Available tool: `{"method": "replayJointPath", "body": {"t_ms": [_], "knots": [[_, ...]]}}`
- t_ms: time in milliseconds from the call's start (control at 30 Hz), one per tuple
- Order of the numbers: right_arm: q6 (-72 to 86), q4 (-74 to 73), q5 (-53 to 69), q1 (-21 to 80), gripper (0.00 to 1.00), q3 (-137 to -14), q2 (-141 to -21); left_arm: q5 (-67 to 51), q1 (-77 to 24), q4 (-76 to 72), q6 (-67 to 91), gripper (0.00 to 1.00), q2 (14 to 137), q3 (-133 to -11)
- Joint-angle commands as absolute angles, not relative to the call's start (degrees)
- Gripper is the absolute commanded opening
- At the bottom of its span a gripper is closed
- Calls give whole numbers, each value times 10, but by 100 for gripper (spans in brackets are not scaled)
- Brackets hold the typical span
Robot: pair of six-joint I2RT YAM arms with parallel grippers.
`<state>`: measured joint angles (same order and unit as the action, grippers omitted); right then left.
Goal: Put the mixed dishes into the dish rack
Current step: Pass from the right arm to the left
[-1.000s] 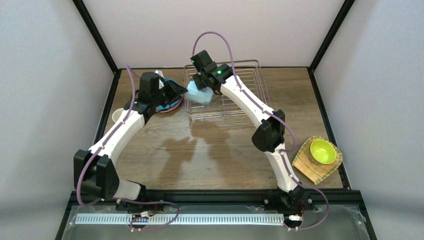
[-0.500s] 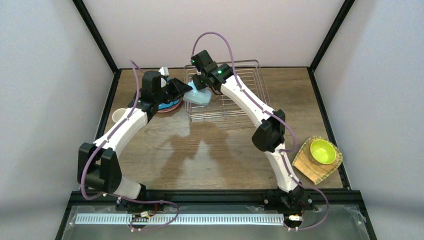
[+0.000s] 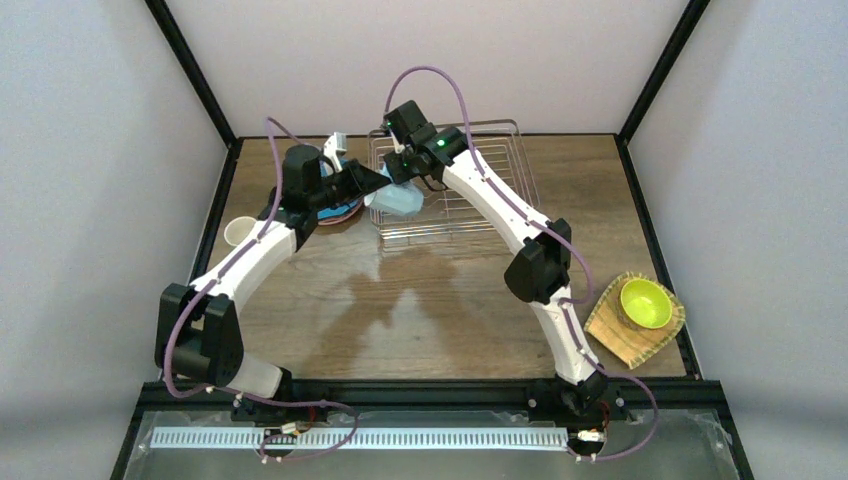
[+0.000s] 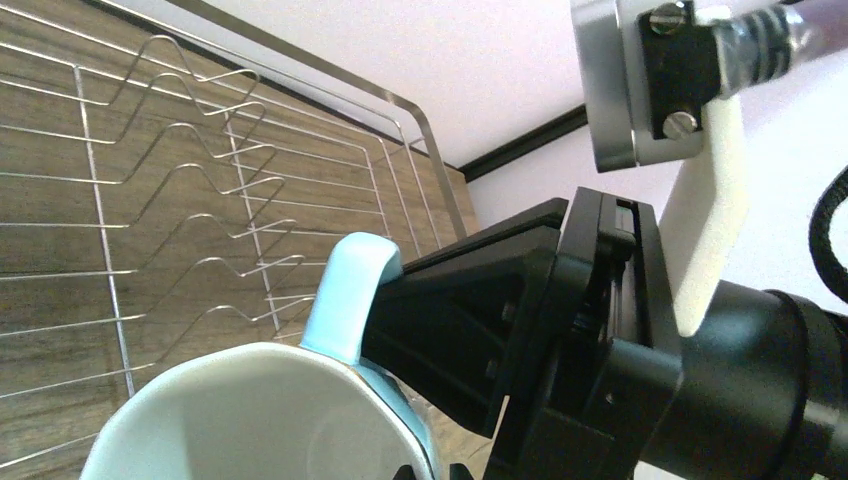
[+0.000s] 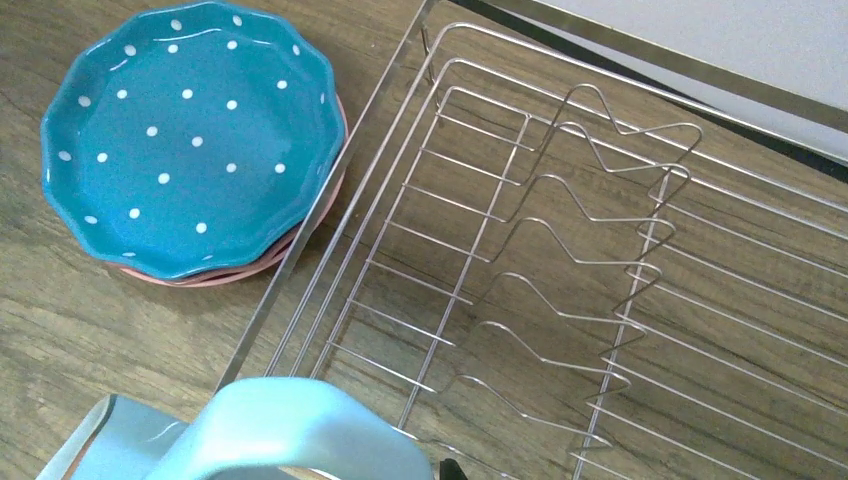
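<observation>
A light blue mug (image 3: pixel 393 199) hangs over the left edge of the wire dish rack (image 3: pixel 480 190), held between both grippers. My right gripper (image 3: pixel 402 177) is shut on it at its handle (image 4: pixel 349 287), coming from above. My left gripper (image 3: pixel 377 184) reaches in from the left and is shut on the mug's rim (image 4: pixel 447 470), one tip on each side of the wall. In the right wrist view the handle (image 5: pixel 290 430) fills the bottom, over the rack (image 5: pixel 600 250). A blue dotted plate (image 5: pixel 190 130) lies on a pink plate (image 5: pixel 222 276) just left of the rack.
A cream mug (image 3: pixel 237 232) stands at the table's left edge. At the right edge a lime bowl (image 3: pixel 645 303) sits on a woven tan plate (image 3: pixel 620 338). The rack's raised wire dividers (image 5: pixel 610 200) hold nothing.
My left gripper has swung right from over the plates to the mug and shut on its rim. The right gripper has kept its hold and the mug has tilted slightly.
</observation>
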<state>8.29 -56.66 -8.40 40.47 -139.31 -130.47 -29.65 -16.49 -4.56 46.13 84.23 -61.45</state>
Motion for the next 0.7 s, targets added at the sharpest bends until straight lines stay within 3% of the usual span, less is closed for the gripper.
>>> {"method": "replayJointPath", "body": {"t_ms": [0, 400, 567, 667], "knots": [[113, -530, -69, 402, 1, -1417, -1283, -327, -167, -47, 451, 4, 859, -594], [117, -513, -78, 385, 1, -1391, -1261, -333, -152, -127, 502, 3, 856, -541], [121, -502, -77, 373, 13, -1378, -1249, -311, -137, -170, 546, 3, 844, -509], [127, -499, -72, 365, 27, -1376, -1246, -307, -131, -198, 574, 3, 844, -493]]}}
